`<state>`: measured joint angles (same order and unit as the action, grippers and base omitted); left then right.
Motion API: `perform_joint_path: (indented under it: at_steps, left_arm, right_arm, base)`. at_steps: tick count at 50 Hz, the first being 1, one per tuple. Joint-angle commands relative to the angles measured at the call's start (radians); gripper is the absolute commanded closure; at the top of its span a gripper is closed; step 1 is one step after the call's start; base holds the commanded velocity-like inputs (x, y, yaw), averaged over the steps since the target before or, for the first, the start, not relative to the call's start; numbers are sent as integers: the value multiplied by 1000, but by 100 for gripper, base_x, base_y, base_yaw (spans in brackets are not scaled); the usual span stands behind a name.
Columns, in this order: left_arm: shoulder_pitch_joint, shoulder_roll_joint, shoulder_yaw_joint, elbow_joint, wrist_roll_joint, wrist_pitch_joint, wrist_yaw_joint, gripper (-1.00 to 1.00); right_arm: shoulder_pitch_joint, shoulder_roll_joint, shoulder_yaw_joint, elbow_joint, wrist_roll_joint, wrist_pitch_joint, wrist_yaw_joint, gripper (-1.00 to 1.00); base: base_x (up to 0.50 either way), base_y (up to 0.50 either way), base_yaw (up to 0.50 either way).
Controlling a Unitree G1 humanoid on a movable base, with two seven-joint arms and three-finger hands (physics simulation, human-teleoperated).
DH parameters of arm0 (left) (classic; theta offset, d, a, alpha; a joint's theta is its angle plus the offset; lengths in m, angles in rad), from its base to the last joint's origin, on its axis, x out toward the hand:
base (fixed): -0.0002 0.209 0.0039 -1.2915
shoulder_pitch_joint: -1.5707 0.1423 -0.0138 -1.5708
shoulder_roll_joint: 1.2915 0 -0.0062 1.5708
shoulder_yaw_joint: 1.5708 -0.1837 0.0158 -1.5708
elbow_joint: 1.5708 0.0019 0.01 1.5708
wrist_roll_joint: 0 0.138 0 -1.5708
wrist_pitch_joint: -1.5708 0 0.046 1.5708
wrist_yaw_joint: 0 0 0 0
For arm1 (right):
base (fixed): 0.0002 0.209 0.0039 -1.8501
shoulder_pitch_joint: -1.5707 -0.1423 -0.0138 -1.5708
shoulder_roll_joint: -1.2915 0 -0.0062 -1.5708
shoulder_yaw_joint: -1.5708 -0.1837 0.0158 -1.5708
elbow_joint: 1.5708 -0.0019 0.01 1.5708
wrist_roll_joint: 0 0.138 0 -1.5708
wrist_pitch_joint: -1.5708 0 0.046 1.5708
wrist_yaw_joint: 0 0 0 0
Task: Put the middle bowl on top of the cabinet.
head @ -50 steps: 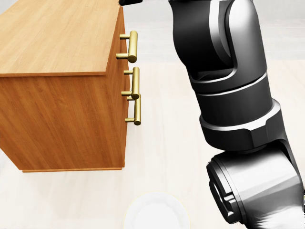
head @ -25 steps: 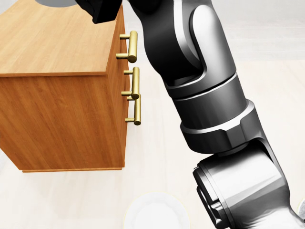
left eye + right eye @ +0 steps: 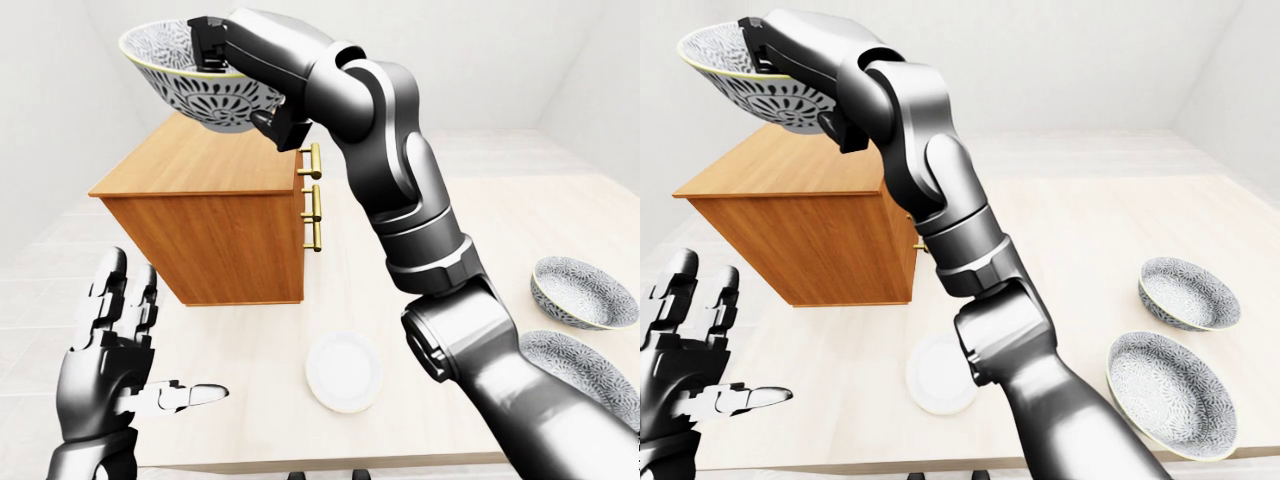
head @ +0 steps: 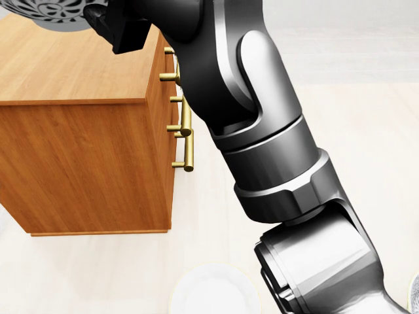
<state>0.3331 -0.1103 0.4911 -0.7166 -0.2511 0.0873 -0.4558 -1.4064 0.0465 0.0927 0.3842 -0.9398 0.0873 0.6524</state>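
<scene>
1. The patterned bowl (image 3: 190, 80) is mouth-up, its axis close to upright but tipped, so the rim sits lower on the left-eye view's right side. It is round, with no long axis to speak of.
2. It hangs in the air above the wooden cabinet (image 3: 215, 245), over the top panel and clear of it, not set down.
3. Against the head view a second ago, the right arm has leaned over to the left. Then only a black sliver showed at the top edge, and half a second ago a grey scrap of bowl. Now the bowl's patterned underside fills the top-left corner and the arm covers the uppermost of the brass handles (image 3: 315, 205).
4. The cabinet and the white plate (image 3: 343, 372) sit at the same spots in the head view, so the camera has not moved.
5. The right hand (image 3: 240, 75) is clamped on the bowl, with fingers hooked over the rim and a thumb pad beneath its wall.
6. The left hand (image 3: 115, 350) is spread wide and holds nothing, low at the eye views' left.
7. Two more patterned bowls (image 3: 1189, 292) lie on the table (image 3: 500, 220), well to the right.
</scene>
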Motion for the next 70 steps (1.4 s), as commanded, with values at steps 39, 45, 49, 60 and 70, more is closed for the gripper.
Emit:
perform_joint_path:
  at_steps: [39, 45, 49, 60, 70]
  left_arm:
    - [14, -15, 7, 7, -13, 0, -25, -100]
    - [16, -17, 5, 7, -12, 0, -25, -100]
    - [15, -15, 7, 10, -15, 0, -25, -100]
    - [17, -15, 10, 17, -18, 0, -27, -100]
    - [19, -14, 16, 16, -25, 0, -30, -100]
  right_arm:
    - [100, 43, 8, 67, -31, 0, -106, 100]
    - [115, 46, 9, 77, -31, 0, -118, 100]
    - [114, 46, 8, 80, -31, 0, -117, 100]
    - [116, 50, 12, 88, -39, 0, -121, 100]
    - [123, 56, 17, 86, -50, 0, -119, 98]
  base:
    - [0, 0, 0]
    - [0, 0, 0]
    - [0, 0, 0]
    - [0, 0, 0]
    - [0, 0, 0]
